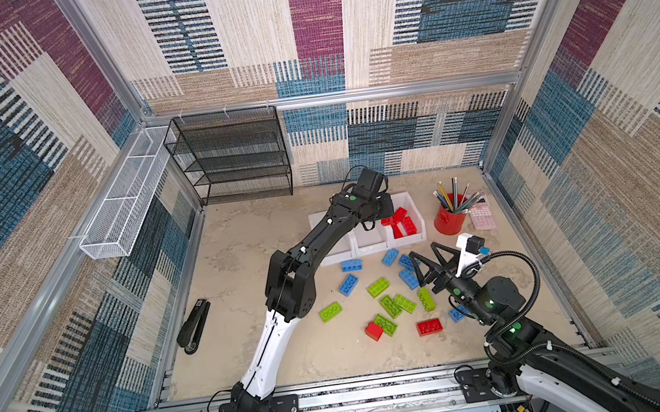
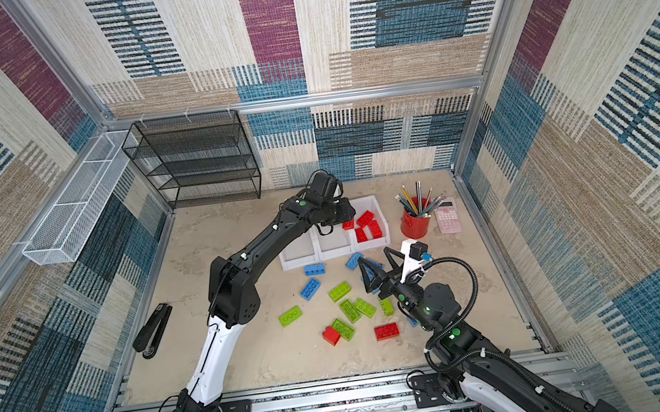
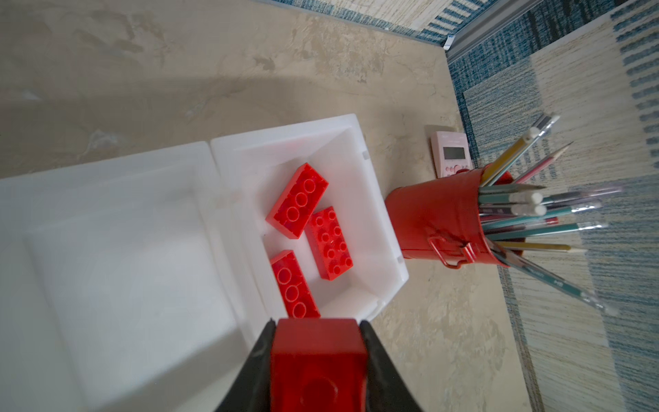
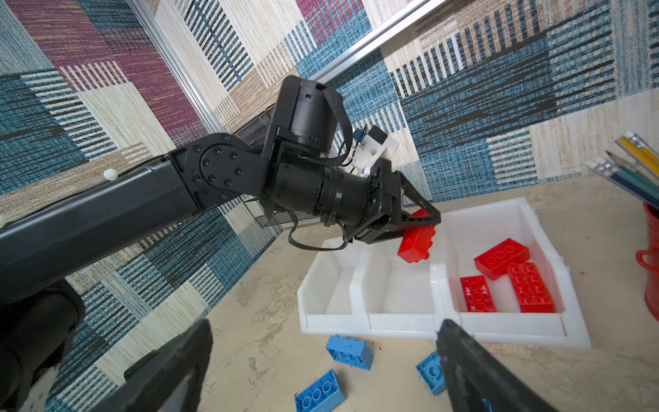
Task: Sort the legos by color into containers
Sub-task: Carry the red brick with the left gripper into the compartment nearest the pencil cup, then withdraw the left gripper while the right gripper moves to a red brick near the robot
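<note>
Right wrist view showed the left gripper (image 4: 426, 228) clamped on a red brick (image 4: 415, 246), the bin of red bricks (image 4: 492, 214) lying just ahead of its tips; the right gripper (image 1: 422, 249) hung with jaws apart, empty.

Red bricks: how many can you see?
6. Three red bricks lie in the bin nearest the pencil cup; one brick in the left gripper; two loose on the table. The arms may hide others.

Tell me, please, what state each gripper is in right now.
Left gripper: shut on a red lego, above the containers.
Right gripper: open, holding nothing.
</note>
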Robot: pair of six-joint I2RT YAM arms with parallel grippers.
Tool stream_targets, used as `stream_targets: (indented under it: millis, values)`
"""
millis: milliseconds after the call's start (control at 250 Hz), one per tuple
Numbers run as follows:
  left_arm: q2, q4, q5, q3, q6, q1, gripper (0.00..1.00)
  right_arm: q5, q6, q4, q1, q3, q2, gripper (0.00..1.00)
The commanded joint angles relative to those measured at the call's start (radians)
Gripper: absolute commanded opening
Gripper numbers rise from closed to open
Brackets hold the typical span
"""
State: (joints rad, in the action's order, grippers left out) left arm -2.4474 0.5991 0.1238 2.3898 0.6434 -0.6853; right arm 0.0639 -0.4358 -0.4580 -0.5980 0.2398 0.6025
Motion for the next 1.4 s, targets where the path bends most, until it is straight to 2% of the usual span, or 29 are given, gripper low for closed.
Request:
stream_targets:
  millis: [0, 204, 448, 660, 804, 884, 988, 1096, 1208, 1300, 1396]
  values:
    - [-0.075, 0.011, 0.054, 0.125, 0.029, 0.0, 0.26, 0.014, 0.011, -0.008, -0.002, 0.003, 0.001, 0.99]
    - [-0.199, -0.012, 0.13, 0.282, 0.058, 0.006, 0.29, 0.025, 0.018, 0.007, -0.002, 0.006, -0.009, 0.99]
    - [-0.209, -0.066, 0.141, 0.267, 0.067, 0.006, 0.35, 0.021, 0.023, 0.012, -0.001, 0.012, 0.003, 0.99]
    - [-0.196, -0.076, 0.138, 0.261, 0.058, 0.009, 0.61, -0.038, 0.025, 0.098, -0.002, 0.088, 0.063, 0.99]
    - [-0.184, -0.078, 0.154, 0.26, 0.054, 0.013, 0.71, -0.08, 0.036, 0.26, -0.002, 0.173, 0.13, 0.99]
    - [-0.158, -0.081, 0.17, 0.238, 0.064, 0.025, 0.73, -0.124, 0.046, 0.382, -0.001, 0.237, 0.172, 0.99]
    - [-0.076, -0.096, 0.177, 0.142, 0.059, 0.039, 0.74, -0.144, 0.032, 0.555, -0.002, 0.311, 0.222, 0.99]
    - [0.063, -0.104, 0.118, -0.018, 0.003, 0.041, 0.74, -0.173, 0.019, 0.697, -0.002, 0.344, 0.256, 0.98]
    - [0.247, -0.187, 0.047, -0.292, -0.023, 0.04, 0.74, -0.141, -0.012, 0.862, -0.012, 0.38, 0.285, 0.97]
    - [0.395, -0.3, 0.014, -0.539, -0.013, 0.041, 0.74, -0.068, -0.091, 0.953, -0.052, 0.418, 0.312, 0.97]
    - [0.516, -0.375, 0.002, -0.724, 0.003, 0.041, 0.74, -0.028, -0.176, 1.068, -0.055, 0.47, 0.388, 0.98]
